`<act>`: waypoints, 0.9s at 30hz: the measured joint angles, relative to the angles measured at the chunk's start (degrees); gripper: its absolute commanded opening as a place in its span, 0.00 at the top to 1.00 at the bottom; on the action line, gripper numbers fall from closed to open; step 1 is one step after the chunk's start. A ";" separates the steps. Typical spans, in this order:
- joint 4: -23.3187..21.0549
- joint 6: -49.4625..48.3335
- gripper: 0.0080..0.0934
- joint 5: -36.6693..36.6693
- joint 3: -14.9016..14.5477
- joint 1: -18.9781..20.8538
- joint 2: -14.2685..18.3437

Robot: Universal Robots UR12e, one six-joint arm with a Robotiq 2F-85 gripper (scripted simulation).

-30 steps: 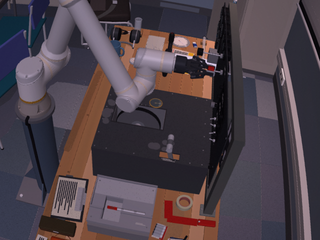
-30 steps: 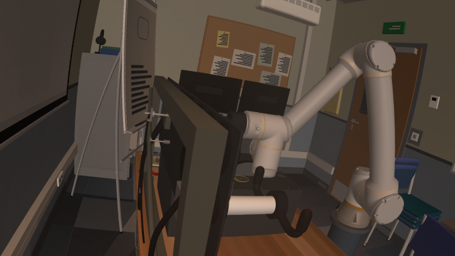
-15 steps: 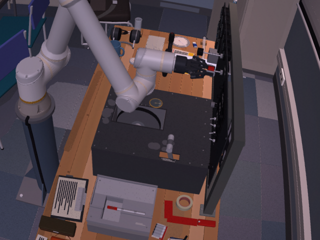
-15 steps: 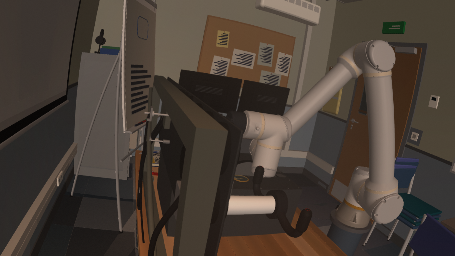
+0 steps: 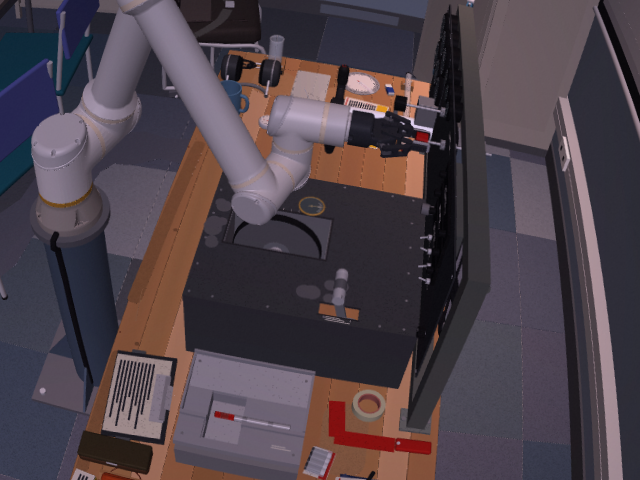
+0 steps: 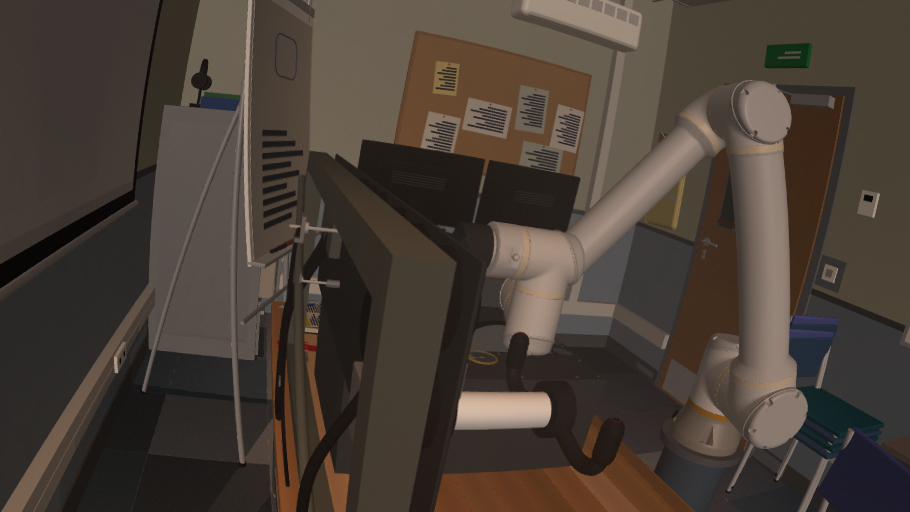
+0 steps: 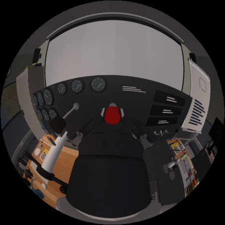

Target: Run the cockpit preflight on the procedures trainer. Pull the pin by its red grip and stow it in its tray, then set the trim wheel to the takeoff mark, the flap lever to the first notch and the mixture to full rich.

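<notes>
The pin (image 5: 252, 422) with its red grip lies in the grey tray (image 5: 243, 413) at the near end of the bench, far from my gripper. My gripper (image 5: 417, 138) (image 7: 112, 117) reaches level toward the upright instrument panel (image 5: 455, 206), and its fingers are closed on either side of the red mixture knob (image 5: 422, 137) (image 7: 112, 116), whose rod runs into the panel. A black knob (image 5: 400, 103) (image 7: 57, 123) on a second rod stands beside it. On the black console, the flap lever (image 5: 339, 292) stands in its slot and the trim wheel (image 5: 282, 237) sits in its recess.
The black console box (image 5: 315, 268) fills the middle of the wooden bench. A clipboard (image 5: 138, 395), tape roll (image 5: 369, 404) and red bracket (image 5: 372, 436) lie at the near end. A blue mug (image 5: 235, 97) and a headset (image 5: 250, 70) sit at the far end.
</notes>
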 measured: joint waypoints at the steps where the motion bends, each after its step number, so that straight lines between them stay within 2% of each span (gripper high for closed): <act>1: 0.00 0.00 1.00 0.00 0.00 0.00 0.00; 11: 0.00 0.00 1.00 0.01 0.00 0.00 0.00; 12: 0.00 0.00 0.64 0.01 0.00 0.00 0.00; 27: 0.00 0.00 0.61 0.01 0.00 0.00 0.00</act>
